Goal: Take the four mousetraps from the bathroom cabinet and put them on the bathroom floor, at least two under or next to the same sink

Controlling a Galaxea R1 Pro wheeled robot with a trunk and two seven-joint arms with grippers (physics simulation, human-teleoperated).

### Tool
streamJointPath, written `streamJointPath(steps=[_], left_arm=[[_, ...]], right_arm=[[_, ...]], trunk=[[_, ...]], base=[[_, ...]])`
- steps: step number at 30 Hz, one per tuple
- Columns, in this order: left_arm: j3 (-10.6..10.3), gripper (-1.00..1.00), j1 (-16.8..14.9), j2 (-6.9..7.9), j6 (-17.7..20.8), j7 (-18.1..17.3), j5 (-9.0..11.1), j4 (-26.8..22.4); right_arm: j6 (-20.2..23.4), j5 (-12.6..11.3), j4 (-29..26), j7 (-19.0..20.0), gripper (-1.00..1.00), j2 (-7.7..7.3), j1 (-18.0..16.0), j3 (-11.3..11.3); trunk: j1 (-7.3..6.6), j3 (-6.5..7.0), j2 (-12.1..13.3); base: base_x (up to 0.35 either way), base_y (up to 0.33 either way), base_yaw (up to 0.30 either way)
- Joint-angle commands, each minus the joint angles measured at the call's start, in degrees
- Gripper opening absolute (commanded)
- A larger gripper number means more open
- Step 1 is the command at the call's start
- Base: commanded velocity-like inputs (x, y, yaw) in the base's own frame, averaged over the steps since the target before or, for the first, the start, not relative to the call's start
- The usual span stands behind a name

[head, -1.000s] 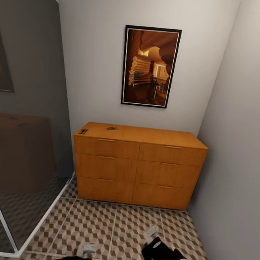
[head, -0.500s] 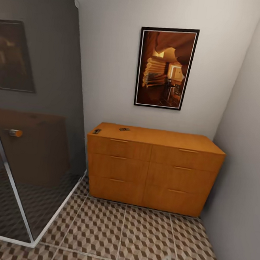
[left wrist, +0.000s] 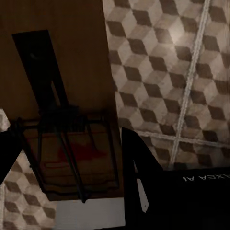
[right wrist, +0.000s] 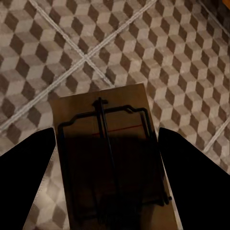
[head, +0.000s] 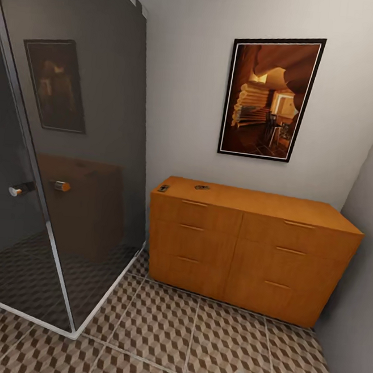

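Each pincer grips one mousetrap, left and right, above the bathroom floor, two more lying atop the cabinet; best carry both level to the sink and lower them flat before releasing.

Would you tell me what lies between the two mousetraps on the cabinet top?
Bare wood: the head view shows nothing between one mousetrap and the other mousetrap on the cabinet.

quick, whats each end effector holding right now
Left end effector: closed on a mousetrap.
Right end effector: closed on a second mousetrap.
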Motion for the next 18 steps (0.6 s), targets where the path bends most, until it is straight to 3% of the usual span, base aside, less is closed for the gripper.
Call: streamJointPath(steps=[1,18], left_arm=[[-0.2,-1.0,-0.1,0.0,0.2,0.3,-0.2,-0.7],[-0.2,-1.0,-0.1,0.16,0.2,0.3,-0.3,-2.8]], right_arm=[[-0.2,-0.5,0.1,-0.2,-1.0,0.02,0.0,0.5],[-0.2,-0.4,0.1,-0.1,-1.0,-0.06,0.5,0.5]], trunk=[[-0.01,-0.12,0.0],[-0.01,-1.26,0.0]], base=[[0.0,0.0,0.216],[0.0,0.0,0.207]])
